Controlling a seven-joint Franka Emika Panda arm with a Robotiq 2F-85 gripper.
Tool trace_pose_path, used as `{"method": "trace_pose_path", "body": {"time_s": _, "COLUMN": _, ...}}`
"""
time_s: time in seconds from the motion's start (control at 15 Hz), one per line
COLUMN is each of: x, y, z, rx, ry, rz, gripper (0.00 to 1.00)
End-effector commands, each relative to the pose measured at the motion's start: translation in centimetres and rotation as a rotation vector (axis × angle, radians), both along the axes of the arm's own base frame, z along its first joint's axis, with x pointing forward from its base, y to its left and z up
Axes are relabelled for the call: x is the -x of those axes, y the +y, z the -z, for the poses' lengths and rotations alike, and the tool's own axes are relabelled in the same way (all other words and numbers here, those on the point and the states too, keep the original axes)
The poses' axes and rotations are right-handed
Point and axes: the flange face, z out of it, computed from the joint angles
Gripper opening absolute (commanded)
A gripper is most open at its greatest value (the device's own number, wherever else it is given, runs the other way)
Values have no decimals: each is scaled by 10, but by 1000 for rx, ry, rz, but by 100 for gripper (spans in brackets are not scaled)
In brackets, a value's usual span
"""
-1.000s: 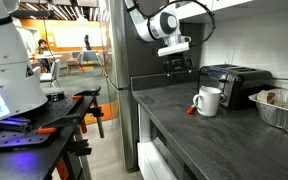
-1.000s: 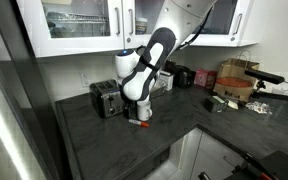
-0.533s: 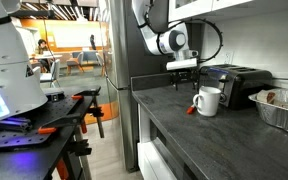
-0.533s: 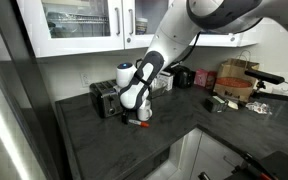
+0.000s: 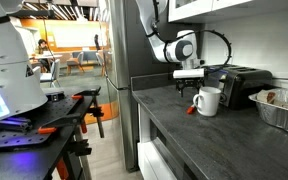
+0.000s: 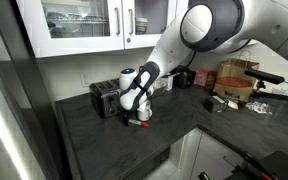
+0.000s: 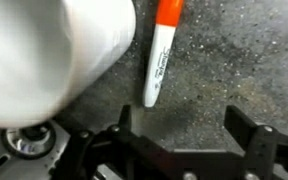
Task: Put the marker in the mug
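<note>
Wrist view: your gripper (image 7: 181,128) spread wide, holding nothing, low over dark counter (image 7: 246,60). Marker (image 7: 160,55) lies flat just beside mug (image 7: 54,50), not touching. Bare counter on marker's other side. Toaster (image 5: 234,82) near mug in an exterior view.

Marker (image 7: 160,55) flat on dark counter (image 7: 249,60) (orange cap up-frame), just beside mug (image 7: 54,50), gripper (image 7: 179,120) splayed below.
</note>
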Motion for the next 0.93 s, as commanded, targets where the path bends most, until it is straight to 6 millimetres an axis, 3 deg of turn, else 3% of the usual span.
{"method": "trace_pose_path", "body": {"time_s": 0.0, "x": -12, "y": -4, "z": 6, "rx": -2, "ry": 32, "rz": -4, "gripper": 100}}
{"method": "trace_pose_path", "body": {"time_s": 0.27, "x": -20, "y": -15, "z": 15, "rx": -28, "ry": 66, "rz": 11, "gripper": 96}}
{"method": "trace_pose_path", "body": {"time_s": 0.33, "x": -22, "y": -19, "z": 17, "rx": -28, "ry": 72, "rz": 14, "gripper": 72}}
{"method": "trace_pose_path", "body": {"time_s": 0.47, "x": -27, "y": -28, "z": 19, "rx": -32, "ry": 78, "rz": 27, "gripper": 71}}
{"method": "trace_pose_path", "body": {"time_s": 0.87, "x": -32, "y": -35, "z": 27, "rx": -81, "ry": 104, "rz": 25, "gripper": 24}}
